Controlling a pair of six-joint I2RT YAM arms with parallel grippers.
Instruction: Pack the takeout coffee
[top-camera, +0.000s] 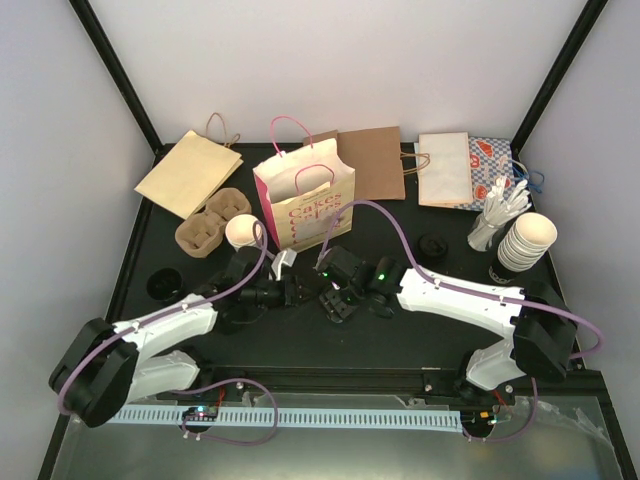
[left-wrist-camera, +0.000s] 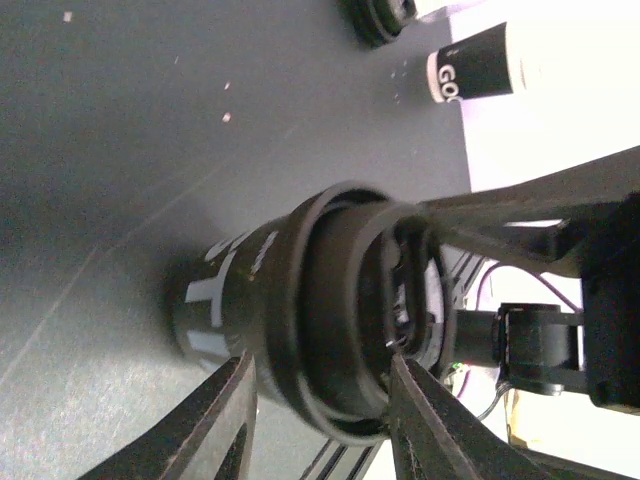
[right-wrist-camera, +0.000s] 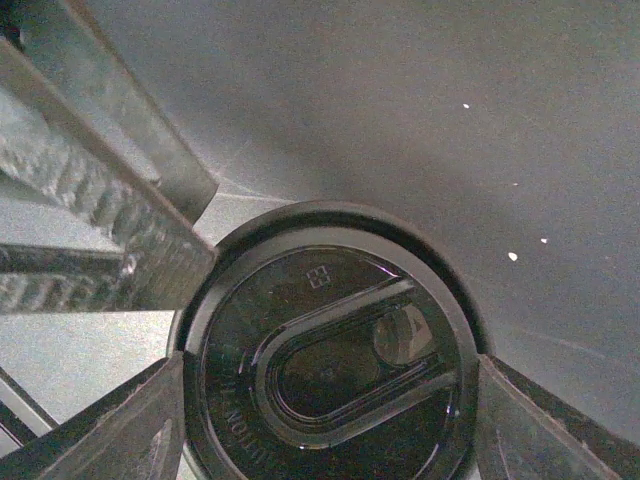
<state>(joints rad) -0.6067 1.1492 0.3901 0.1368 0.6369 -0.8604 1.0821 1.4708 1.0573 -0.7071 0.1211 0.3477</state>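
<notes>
The takeout coffee cup (left-wrist-camera: 205, 300) stands on the dark table between both grippers, and only its dark printed lower band shows. A black lid (right-wrist-camera: 300, 300) sits on top of it, its rim (left-wrist-camera: 330, 310) seen side-on in the left wrist view. My right gripper (right-wrist-camera: 330, 365) comes from above with a finger pressed on each side of the lid. My left gripper (left-wrist-camera: 320, 360) straddles the lid's rim from the side, one finger (left-wrist-camera: 420, 420) touching and a thin gap at the other. In the top view the cup is hidden under the left gripper (top-camera: 295, 290) and right gripper (top-camera: 335, 300).
An upright white bag with pink handles (top-camera: 305, 205) stands just behind the grippers. Left of it are a pulp cup carrier (top-camera: 205, 225) and an open white cup (top-camera: 240, 232). Flat paper bags (top-camera: 375, 160) lie at the back. A cup stack (top-camera: 525, 240) and loose lids (top-camera: 165, 285) flank the arms.
</notes>
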